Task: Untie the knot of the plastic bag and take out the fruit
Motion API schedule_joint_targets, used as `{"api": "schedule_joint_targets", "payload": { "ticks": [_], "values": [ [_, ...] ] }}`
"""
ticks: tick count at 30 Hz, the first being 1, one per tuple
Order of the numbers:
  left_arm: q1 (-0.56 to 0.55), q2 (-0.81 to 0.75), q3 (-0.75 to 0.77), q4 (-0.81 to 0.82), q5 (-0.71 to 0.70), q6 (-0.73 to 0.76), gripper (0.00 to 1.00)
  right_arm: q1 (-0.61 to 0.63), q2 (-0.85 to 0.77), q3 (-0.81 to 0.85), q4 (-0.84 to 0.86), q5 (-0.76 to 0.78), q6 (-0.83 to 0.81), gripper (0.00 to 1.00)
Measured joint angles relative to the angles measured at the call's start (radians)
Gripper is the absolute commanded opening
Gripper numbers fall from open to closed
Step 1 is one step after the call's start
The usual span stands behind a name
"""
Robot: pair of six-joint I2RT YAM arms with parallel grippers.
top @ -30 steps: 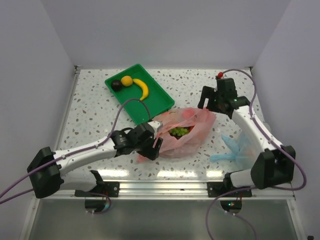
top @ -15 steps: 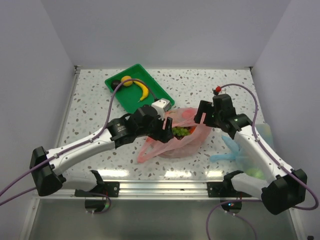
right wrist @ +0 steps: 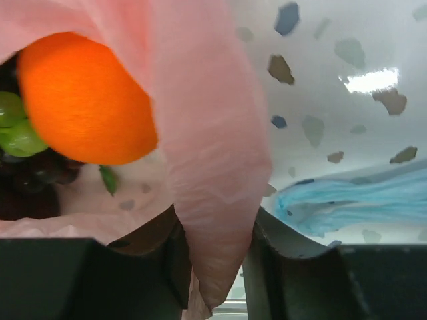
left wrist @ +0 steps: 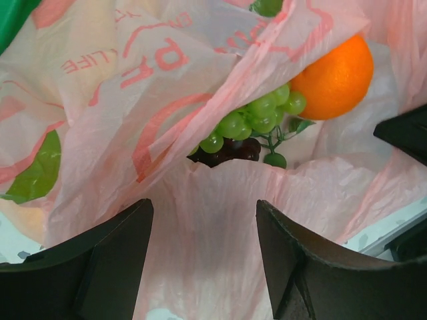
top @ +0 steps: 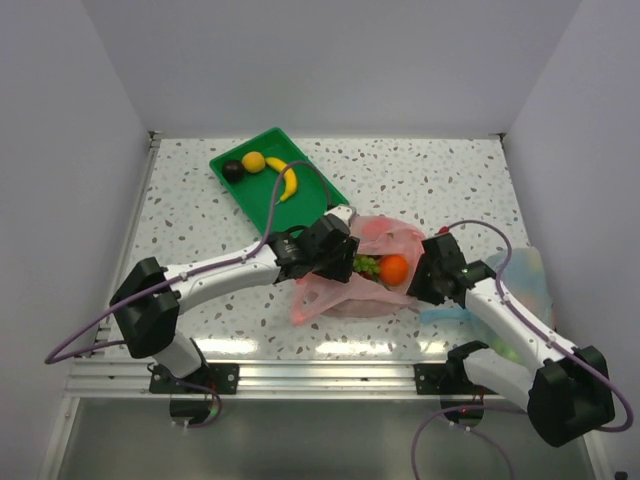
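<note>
The pink plastic bag (top: 345,295) lies at the table's middle with its mouth gaping; no knot shows. Inside are an orange (top: 393,268), green grapes (top: 365,265) and a dark fruit (left wrist: 227,152). A green piece (left wrist: 37,170) shows through the plastic. My left gripper (top: 342,260) is at the bag's left rim. In the left wrist view the left gripper (left wrist: 203,207) is open above a sheet of pink plastic. My right gripper (top: 420,278) is at the bag's right edge. The right wrist view shows the right gripper (right wrist: 217,217) pinching a fold of the bag (right wrist: 213,153) beside the orange (right wrist: 80,100).
A green tray (top: 312,197) at the back left holds a banana (top: 286,179), a yellow round fruit (top: 254,161) and a near-black fruit (top: 232,170). A pale blue bag (top: 470,305) lies just right of the right gripper, and shows in the right wrist view as the blue bag (right wrist: 353,200).
The left gripper swung from the bag's near-left corner to its left rim. The right gripper came down from the far right and closed on the bag's right edge. The orange now shows.
</note>
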Motion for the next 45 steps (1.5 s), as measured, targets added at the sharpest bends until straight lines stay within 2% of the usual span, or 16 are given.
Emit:
{"api": "schedule_joint_targets", "payload": {
  "ticks": [2, 5, 6, 9, 13, 17, 20, 23, 24, 26, 28, 38, 40, 41, 44, 45],
  "values": [
    [0.0, 0.0, 0.0, -0.005, -0.023, -0.019, 0.72, -0.02, -0.031, -0.046, 0.0, -0.01, 0.031, 0.21],
    [0.0, -0.002, -0.009, -0.004, -0.043, -0.05, 0.79, -0.087, -0.046, -0.096, 0.011, -0.052, 0.056, 0.18],
    [0.0, -0.003, -0.016, -0.004, -0.049, -0.063, 0.87, -0.113, -0.045, -0.11, 0.015, -0.064, 0.06, 0.18],
    [0.0, -0.003, -0.029, -0.012, -0.055, -0.11, 0.94, -0.147, -0.045, -0.126, 0.023, -0.095, 0.06, 0.17],
    [0.0, -0.002, -0.029, -0.023, -0.066, -0.181, 0.94, -0.147, -0.044, -0.126, 0.051, -0.126, 0.049, 0.17],
    [0.0, 0.011, -0.028, -0.043, -0.087, -0.251, 0.87, -0.147, -0.045, -0.126, 0.069, -0.142, 0.039, 0.19],
    [0.0, 0.019, -0.032, -0.049, -0.101, -0.295, 0.74, -0.147, -0.045, -0.126, 0.078, -0.156, 0.031, 0.2],
    [0.0, 0.02, -0.046, -0.054, -0.105, -0.323, 0.46, -0.147, -0.045, -0.126, 0.086, -0.159, 0.026, 0.2],
    [0.0, 0.02, -0.053, -0.057, -0.104, -0.327, 0.28, -0.147, -0.045, -0.126, 0.087, -0.161, 0.026, 0.2],
    [0.0, 0.02, -0.071, -0.057, -0.099, -0.323, 0.06, -0.147, -0.045, -0.126, 0.089, -0.163, 0.026, 0.2],
    [0.001, 0.011, -0.093, -0.056, -0.079, -0.301, 0.0, -0.147, -0.046, -0.126, 0.089, -0.163, 0.026, 0.2],
    [0.002, -0.141, -0.266, -0.101, 0.015, -0.187, 0.02, -0.147, -0.031, -0.125, 0.09, -0.162, 0.026, 0.2],
    [0.002, -0.141, -0.293, -0.1, 0.045, -0.168, 0.15, -0.147, -0.021, -0.124, 0.09, -0.163, 0.024, 0.21],
    [0.002, -0.141, -0.3, -0.1, 0.06, -0.156, 0.34, -0.147, -0.019, -0.121, 0.089, -0.164, 0.019, 0.23],
    [0.002, -0.156, -0.3, -0.1, 0.097, -0.126, 0.55, -0.147, -0.019, -0.099, 0.078, -0.161, -0.006, 0.24],
    [0.002, -0.171, -0.296, -0.1, 0.107, -0.118, 0.59, -0.147, -0.019, -0.087, 0.074, -0.158, -0.019, 0.24]
  ]
}}
